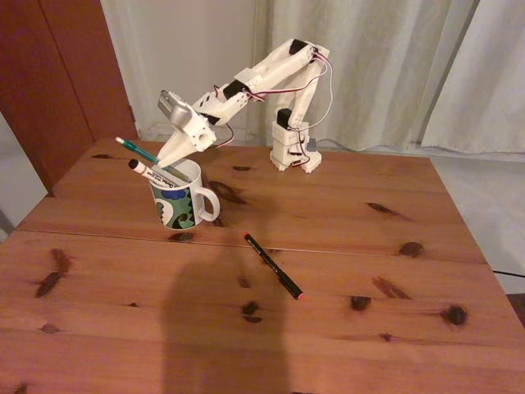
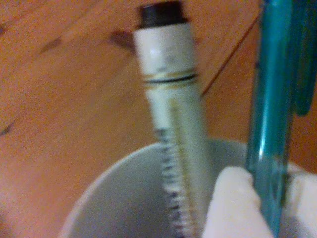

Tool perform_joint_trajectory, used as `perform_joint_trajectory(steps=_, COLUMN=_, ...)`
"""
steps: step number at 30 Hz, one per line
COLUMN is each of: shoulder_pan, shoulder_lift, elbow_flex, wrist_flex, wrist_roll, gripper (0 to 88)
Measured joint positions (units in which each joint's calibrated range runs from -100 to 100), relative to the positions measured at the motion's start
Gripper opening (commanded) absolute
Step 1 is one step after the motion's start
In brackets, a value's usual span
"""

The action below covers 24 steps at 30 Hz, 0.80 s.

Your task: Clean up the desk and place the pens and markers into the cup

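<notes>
The white cup (image 1: pixel 179 202) with a green and blue pattern stands at the left of the desk (image 1: pixel 344 246). A white marker (image 1: pixel 152 173) with a black cap leans out of it to the left in the fixed view. Directly over the cup's rim, my gripper (image 1: pixel 167 161) is shut on the teal-green pen (image 1: pixel 138 149), which slants up and to the left. In the wrist view the pen (image 2: pixel 270 114) sits snug between my white fingers (image 2: pixel 237 206), with the marker (image 2: pixel 173 114) beside it inside the cup (image 2: pixel 124 198). A thin black pen (image 1: pixel 273 267) with a red end lies on the desk to the cup's right.
The arm's base (image 1: pixel 294 152) is fixed at the desk's far edge, in front of pale curtains. A seam crosses the tabletop just in front of the cup. A broad dark shadow (image 1: pixel 225 328) falls on the near middle of the desk.
</notes>
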Motion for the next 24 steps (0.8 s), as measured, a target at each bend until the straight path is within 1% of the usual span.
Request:
perform_joint_trajectory(steps=19, shoulder_pan=-1.0, shoulder_lift=0.0, elbow_flex=0.0, wrist_flex=0.0, wrist_roll=0.0, gripper=4.6)
perform_joint_trajectory(steps=24, shoulder_pan=-1.0, shoulder_lift=0.0, elbow_flex=2.5, wrist_flex=0.0, wrist_roll=1.3, gripper=8.2)
